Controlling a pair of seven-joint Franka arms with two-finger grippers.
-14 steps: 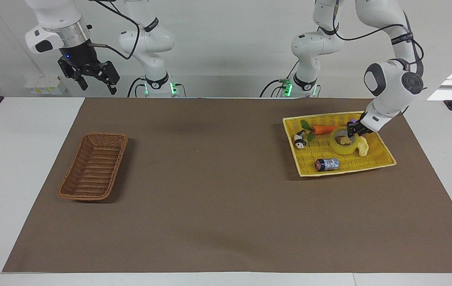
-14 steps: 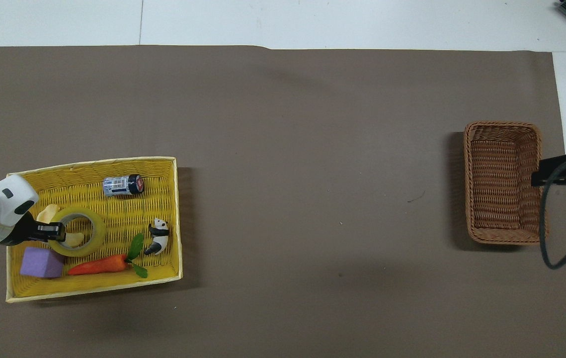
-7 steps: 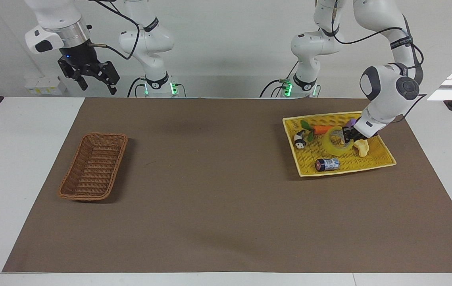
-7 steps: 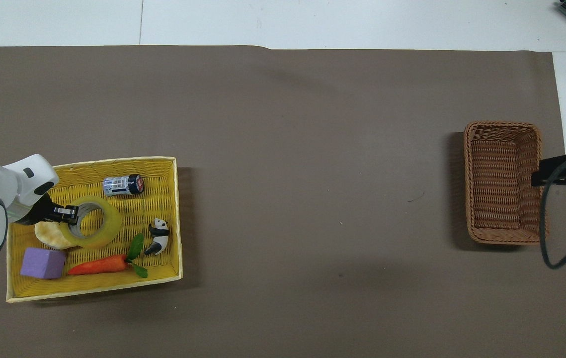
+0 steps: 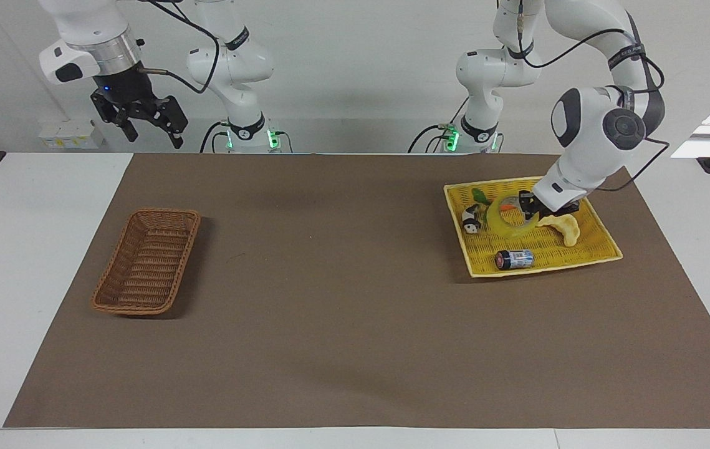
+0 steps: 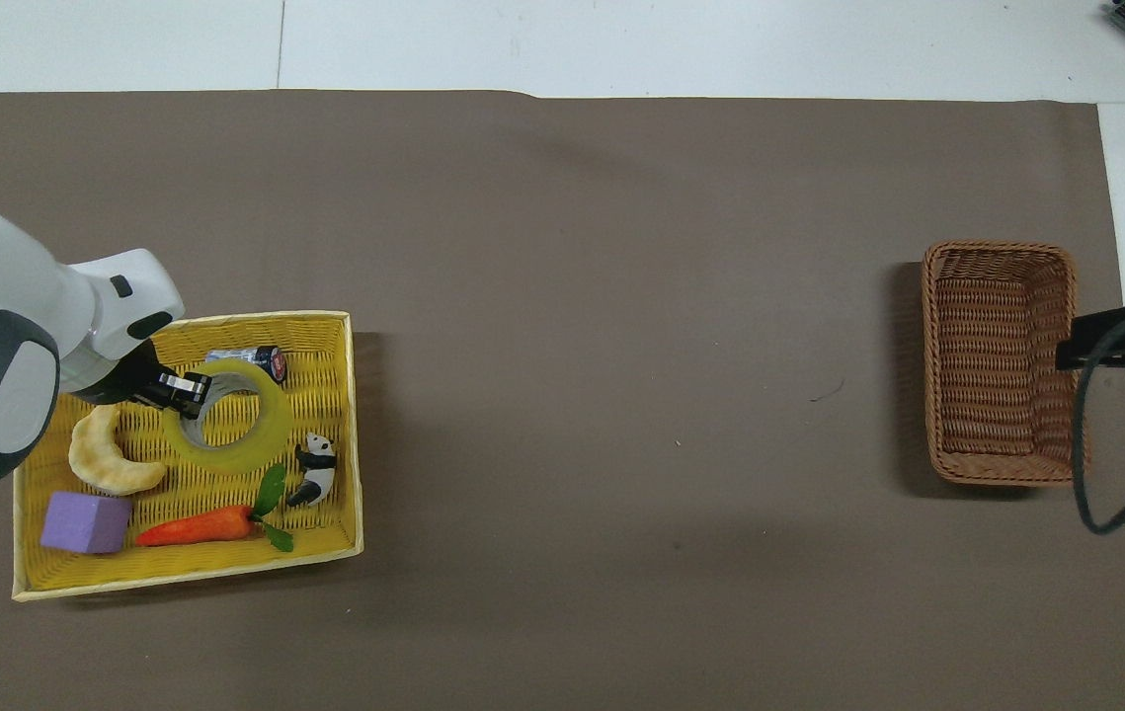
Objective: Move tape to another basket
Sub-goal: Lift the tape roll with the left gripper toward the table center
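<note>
Translucent yellow tape roll (image 5: 507, 218) hangs tilted over the flat bright-yellow woven tray (image 5: 598, 240), its rim pinched in the left gripper (image 5: 530, 207) — banana toy (image 5: 561, 227), battery (image 5: 514, 258), panda figure (image 5: 470, 219) and carrot (image 6: 195, 529) crowd underneath. Brown wicker basket (image 5: 148, 260) sits at the right arm's end; the right gripper (image 5: 146, 126) waits above, jaws spread.

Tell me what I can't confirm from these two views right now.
- Purple block: hidden in the facing view by the left arm.
- Carrot: mostly covered in the facing view by the raised tape.
- Battery: partly covered in the overhead view by the tape.
- Right gripper: overhead edge cuts it off.
- Left gripper: pinching the tape's rim.
</note>
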